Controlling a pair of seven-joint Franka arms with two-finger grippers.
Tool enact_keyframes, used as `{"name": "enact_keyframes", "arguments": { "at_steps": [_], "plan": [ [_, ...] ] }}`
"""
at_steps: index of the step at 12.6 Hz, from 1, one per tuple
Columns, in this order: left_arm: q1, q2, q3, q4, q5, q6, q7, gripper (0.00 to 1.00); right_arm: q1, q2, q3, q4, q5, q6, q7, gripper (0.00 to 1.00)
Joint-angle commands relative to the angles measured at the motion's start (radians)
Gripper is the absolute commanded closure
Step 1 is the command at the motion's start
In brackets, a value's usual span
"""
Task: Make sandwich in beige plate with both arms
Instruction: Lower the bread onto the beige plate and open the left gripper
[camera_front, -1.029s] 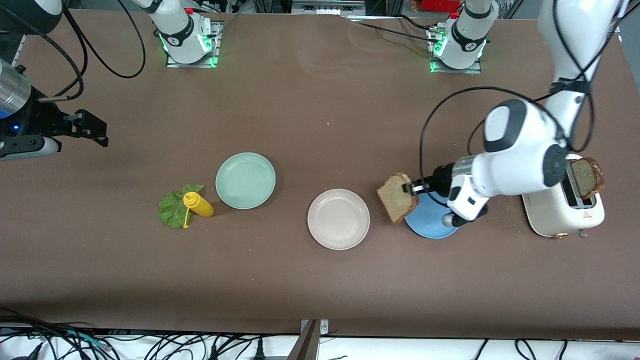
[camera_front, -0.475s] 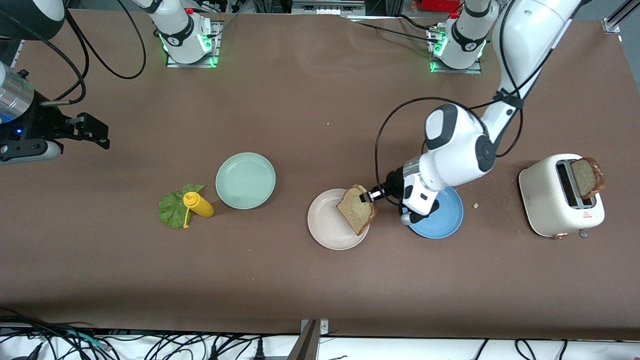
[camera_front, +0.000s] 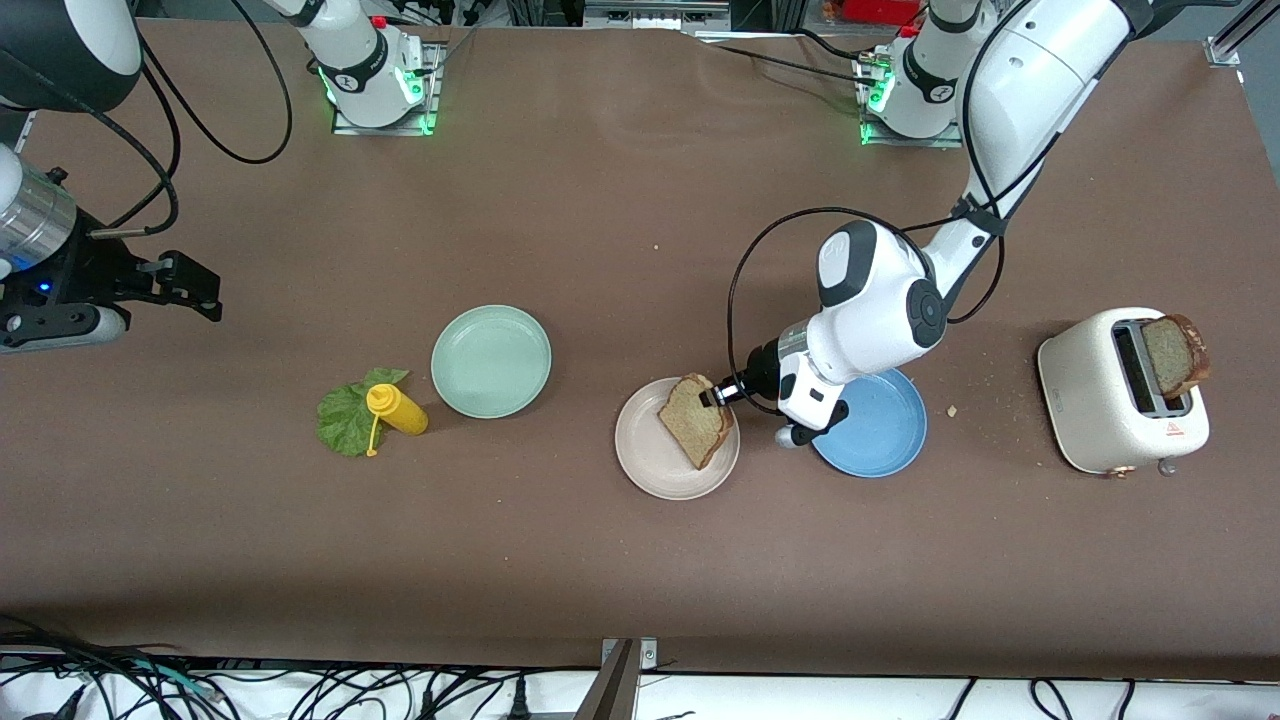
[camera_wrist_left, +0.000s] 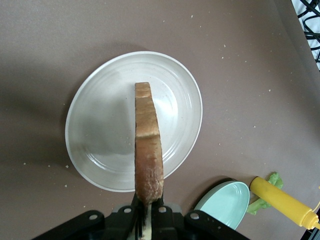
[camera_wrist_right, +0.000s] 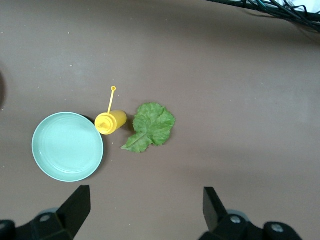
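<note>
My left gripper (camera_front: 713, 397) is shut on a slice of brown bread (camera_front: 694, 420) and holds it on edge over the beige plate (camera_front: 650, 460). In the left wrist view the bread slice (camera_wrist_left: 148, 150) stands edge-on over the beige plate (camera_wrist_left: 100, 130), clamped in my left gripper (camera_wrist_left: 148, 220). A second bread slice (camera_front: 1172, 356) sticks out of the white toaster (camera_front: 1105, 410). A green lettuce leaf (camera_front: 345, 418) lies on the table toward the right arm's end; it also shows in the right wrist view (camera_wrist_right: 150, 127). My right gripper (camera_wrist_right: 145, 207) is open and empty, over bare table at that end (camera_front: 185, 275).
A yellow squeeze bottle (camera_front: 398, 408) stands beside the lettuce, next to a mint-green plate (camera_front: 491, 361). A blue plate (camera_front: 880, 430) sits beside the beige plate, under the left arm's wrist. Crumbs lie near the toaster.
My left arm has carried the bread slice from over the blue plate's edge to over the beige plate. The right gripper has drifted slightly.
</note>
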Motion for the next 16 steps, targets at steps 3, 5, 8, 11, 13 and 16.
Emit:
{"name": "enact_keyframes", "arguments": {
  "at_steps": [3,5,8,11,13,16],
  "plan": [
    [-0.002,0.010,0.010,-0.006,-0.022,0.009,0.021,0.96,0.016,-0.001,0.001,0.011,0.008,0.008,-0.002,0.00],
    [0.004,0.010,0.010,-0.007,-0.020,0.000,0.021,0.62,0.016,0.002,0.001,0.011,0.008,0.020,-0.005,0.00],
    [0.012,0.010,0.025,-0.012,-0.020,-0.056,0.032,0.16,0.017,0.008,0.001,0.011,0.012,0.051,-0.006,0.00],
    [0.007,0.017,0.046,-0.014,0.035,-0.117,0.029,0.02,0.037,0.005,0.002,0.011,0.011,0.049,0.001,0.00],
    [-0.005,0.036,0.054,-0.012,0.036,-0.132,0.027,0.02,0.037,0.005,0.001,0.011,0.011,0.049,0.001,0.00],
    [-0.017,0.045,0.063,-0.012,0.036,-0.135,0.025,0.02,0.033,0.008,-0.001,0.009,0.008,0.054,-0.006,0.00]
  ]
}}
